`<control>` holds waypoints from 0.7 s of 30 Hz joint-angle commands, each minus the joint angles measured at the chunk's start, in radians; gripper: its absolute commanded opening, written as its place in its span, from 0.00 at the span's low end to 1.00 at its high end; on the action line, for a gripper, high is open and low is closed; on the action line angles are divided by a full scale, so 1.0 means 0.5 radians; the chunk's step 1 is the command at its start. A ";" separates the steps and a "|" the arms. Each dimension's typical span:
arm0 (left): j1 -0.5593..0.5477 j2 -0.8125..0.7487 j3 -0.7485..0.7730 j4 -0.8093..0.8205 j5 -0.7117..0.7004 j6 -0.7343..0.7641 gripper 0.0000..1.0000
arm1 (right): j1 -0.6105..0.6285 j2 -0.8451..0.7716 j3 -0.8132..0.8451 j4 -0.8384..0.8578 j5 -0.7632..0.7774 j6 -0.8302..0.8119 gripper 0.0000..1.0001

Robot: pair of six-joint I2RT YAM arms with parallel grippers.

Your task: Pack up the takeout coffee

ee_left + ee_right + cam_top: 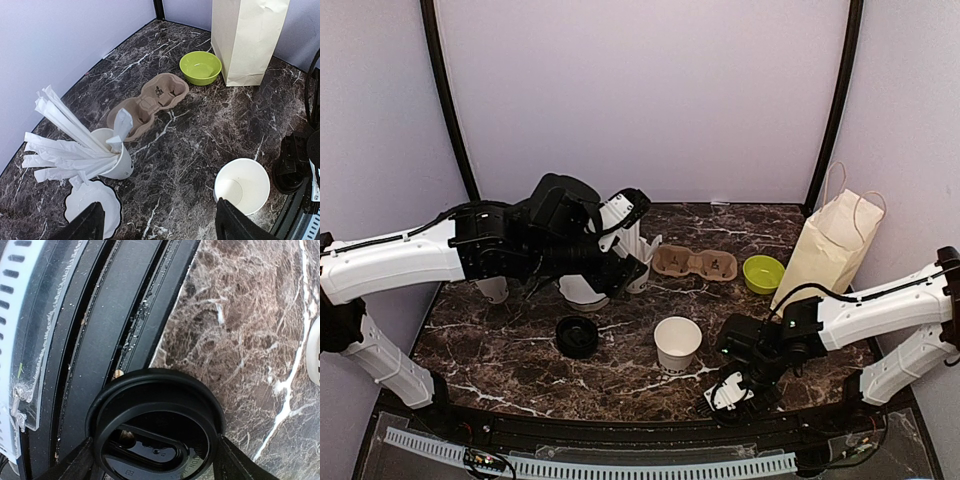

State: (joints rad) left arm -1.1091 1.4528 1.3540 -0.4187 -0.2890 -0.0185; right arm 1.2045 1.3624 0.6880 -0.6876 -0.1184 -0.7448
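One takeout coffee cup [677, 343] [242, 186], white paper, stands open with no lid near the table's front middle. A round black lid [155, 405] lies between the fingers of my right gripper [728, 392] [155, 452] at the table's front edge, partly over the black rail. Both fingers press on its rim. Another black lid [577, 336] lies on the marble left of the cup. My left gripper [623, 268] [160, 220] hovers open and empty over the back left, above bare marble between the scalloped bowl [92, 205] and the cup.
A cardboard cup carrier [694, 263] [150, 102] lies at the back middle, with a green bowl [763, 273] [200, 67] and a paper bag [830, 250] [247, 40] to its right. A small cup of wrapped straws [112, 157] stands by the scalloped bowl.
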 commanded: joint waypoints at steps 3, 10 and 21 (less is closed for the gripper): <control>0.000 -0.009 -0.034 -0.016 0.002 -0.004 0.79 | 0.021 -0.058 0.030 -0.070 0.030 0.043 0.71; 0.000 -0.018 -0.047 -0.022 -0.013 -0.004 0.79 | -0.035 -0.188 0.127 -0.250 0.121 0.059 0.65; 0.000 -0.051 -0.063 -0.036 -0.034 -0.017 0.79 | -0.610 -0.245 0.796 -0.553 -0.016 -0.054 0.65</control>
State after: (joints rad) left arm -1.1091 1.4532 1.3415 -0.4213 -0.2970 -0.0189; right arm 0.9257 1.2469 0.9783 -0.9073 -0.0864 -0.7593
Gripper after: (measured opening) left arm 0.788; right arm 0.706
